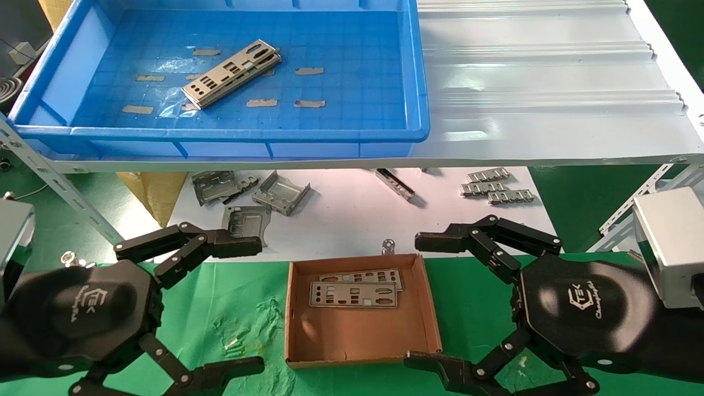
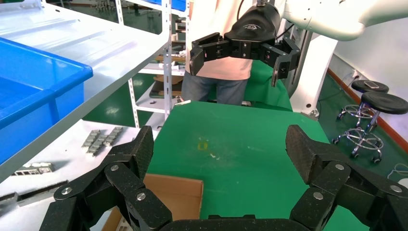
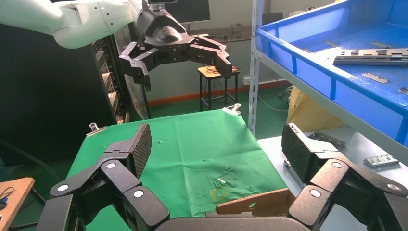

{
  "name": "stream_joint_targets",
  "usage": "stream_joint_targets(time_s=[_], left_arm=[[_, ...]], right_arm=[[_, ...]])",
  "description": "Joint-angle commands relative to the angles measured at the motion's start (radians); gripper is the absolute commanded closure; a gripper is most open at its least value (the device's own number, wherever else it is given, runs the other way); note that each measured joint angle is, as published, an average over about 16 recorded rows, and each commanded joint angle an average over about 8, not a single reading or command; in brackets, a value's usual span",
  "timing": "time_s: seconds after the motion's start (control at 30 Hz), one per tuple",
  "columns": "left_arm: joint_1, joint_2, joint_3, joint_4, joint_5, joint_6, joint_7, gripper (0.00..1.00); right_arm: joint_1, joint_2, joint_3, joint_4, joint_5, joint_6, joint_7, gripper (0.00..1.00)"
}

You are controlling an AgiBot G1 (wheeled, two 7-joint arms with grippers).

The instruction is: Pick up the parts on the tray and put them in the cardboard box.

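White shelf point(image 1: 539, 82) carries the blue tray point(image 1: 421, 82).

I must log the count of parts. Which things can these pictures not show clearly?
- How many parts remain in the tray: stacked, so the head view cannot separate them.
- Cardboard box: mostly hidden in both wrist views behind gripper fingers.
- Left gripper and right gripper: lower fingers cut by the head view's edge.
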Motion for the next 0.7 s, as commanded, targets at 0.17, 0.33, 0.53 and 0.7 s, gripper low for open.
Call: stream_joint_targets(time_s=[0.17, 0.33, 0.53, 0.7], left_arm=[[0.0, 0.0, 0.0, 0.0, 0.0, 0.0, 0.0, 0.0], [0.0, 0.0, 0.0, 0.0, 0.0, 0.0, 0.0, 0.0], [0.0, 0.0, 0.0, 0.0, 0.0, 0.0, 0.0, 0.0], [0.0, 0.0, 0.0, 0.0, 0.0, 0.0, 0.0, 0.0]], right_arm=[[0.0, 0.0, 0.0, 0.0, 0.0, 0.0, 0.0, 0.0], [0.0, 0.0, 0.0, 0.0, 0.0, 0.0, 0.0, 0.0], [0.0, 0.0, 0.0, 0.0, 0.0, 0.0, 0.0, 0.0], [0.0, 0.0, 0.0, 0.0, 0.0, 0.0, 0.0, 0.0]])
